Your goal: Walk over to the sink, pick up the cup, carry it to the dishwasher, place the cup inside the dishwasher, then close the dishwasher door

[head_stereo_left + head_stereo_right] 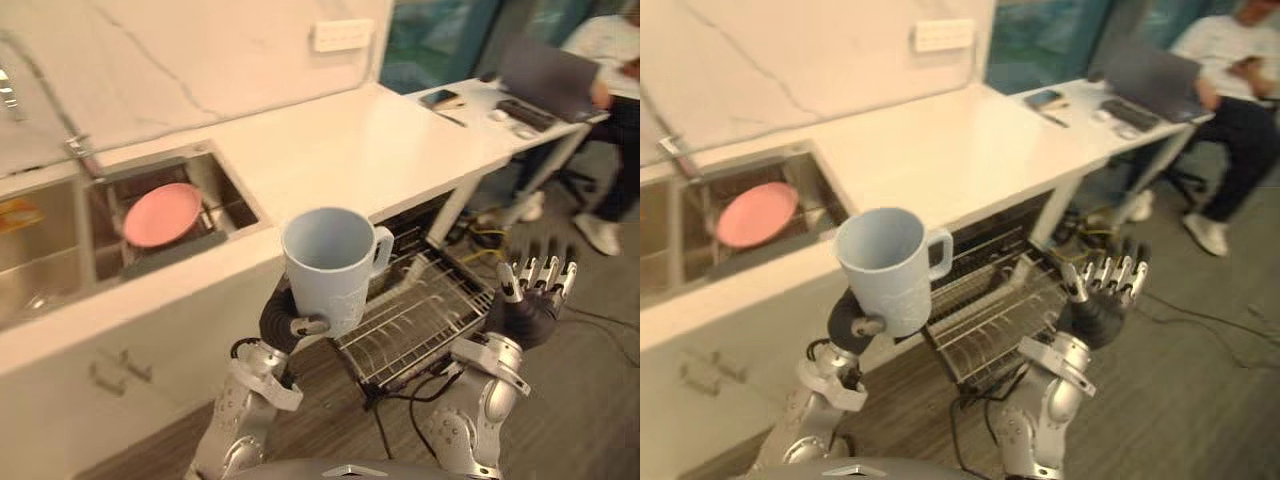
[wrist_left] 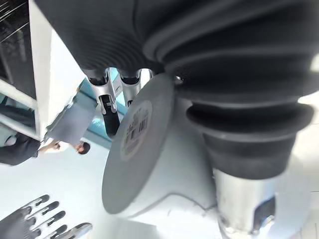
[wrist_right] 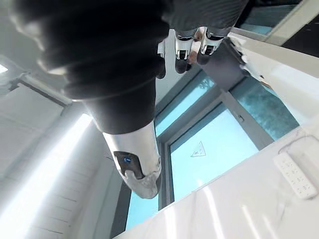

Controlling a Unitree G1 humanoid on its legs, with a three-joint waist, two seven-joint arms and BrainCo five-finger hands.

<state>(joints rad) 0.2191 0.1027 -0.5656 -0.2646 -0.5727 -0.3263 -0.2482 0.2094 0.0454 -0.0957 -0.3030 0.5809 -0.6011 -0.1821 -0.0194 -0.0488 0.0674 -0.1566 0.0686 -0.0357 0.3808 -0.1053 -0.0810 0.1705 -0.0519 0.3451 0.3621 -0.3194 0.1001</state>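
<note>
Cup (image 1: 328, 265), pale blue and upright, is held in the air by the left robot hand (image 1: 282, 318), whose fingers and thumb curl around its lower body, with the handle turned towards the robot's right. It hangs just in front of the white surface (image 1: 350, 150), beside the pulled-out wire dishwasher rack (image 1: 420, 315). The right robot hand (image 1: 535, 290) is raised with its fingers straight and spread wide, holding nothing. A pink plate (image 1: 160, 214) leans in the steel sink (image 1: 228, 190). Further off, a person (image 1: 1230, 70) sits behind a laptop (image 1: 1150, 70).
</note>
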